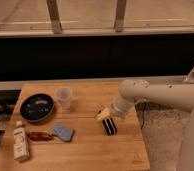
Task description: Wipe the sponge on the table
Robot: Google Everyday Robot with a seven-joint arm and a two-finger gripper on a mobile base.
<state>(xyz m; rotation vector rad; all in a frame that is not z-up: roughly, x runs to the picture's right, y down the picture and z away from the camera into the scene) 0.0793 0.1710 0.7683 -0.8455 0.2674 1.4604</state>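
The sponge (63,132) is a small light-blue pad lying flat on the front left part of the wooden table (90,150). My white arm reaches in from the right, and the gripper (108,119) hangs low over the table's middle, to the right of the sponge and well apart from it. The gripper's tip is black and yellow. Whether the gripper touches the table cannot be made out.
A black round dish (37,107) sits at the back left with a clear plastic cup (64,97) beside it. A reddish-brown oblong object (39,136) lies just left of the sponge. A white bottle (20,142) lies near the left edge. A dark wall and railing stand behind the table.
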